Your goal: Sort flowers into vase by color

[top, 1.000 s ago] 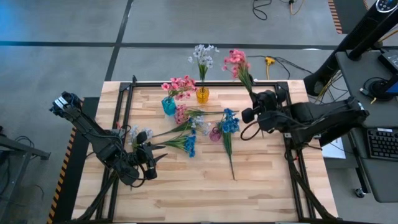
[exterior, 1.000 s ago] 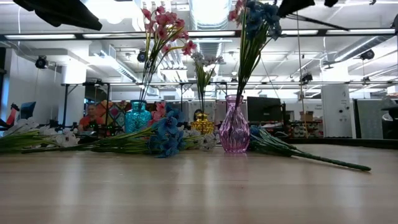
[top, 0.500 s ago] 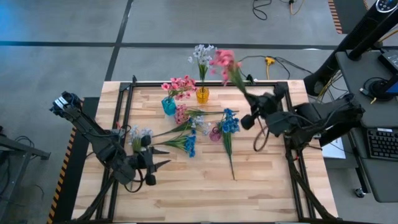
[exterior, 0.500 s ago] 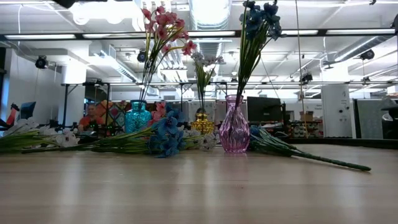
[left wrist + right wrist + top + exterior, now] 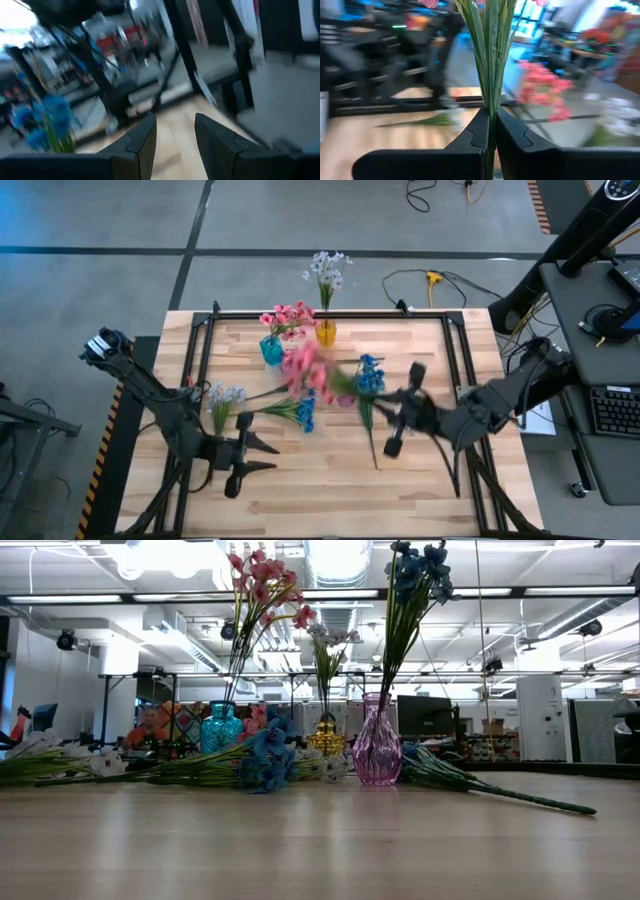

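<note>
The right gripper [image 5: 491,131] is clenched on the green stems of a pink flower spray [image 5: 306,370], which it carries above the middle of the desk [image 5: 330,490], the pink blooms blurred over the loose flowers lying there. In the right wrist view the stems run straight up from between the pinched fingers [image 5: 475,131]. The left gripper [image 5: 262,455] hangs over the desk's near left part with its fingers [image 5: 142,142] parted and nothing between them. At the back stand a teal vase [image 5: 271,350] with pink blooms [image 5: 288,316], and a yellow vase [image 5: 326,333] with pale white-lavender blooms [image 5: 327,268]. A pink vase [image 5: 377,743] near the centre holds blue blooms [image 5: 415,565]. A white spray [image 5: 222,397], a blue spray [image 5: 303,413] and a long green stem [image 5: 368,435] lie flat on the wood.
</note>
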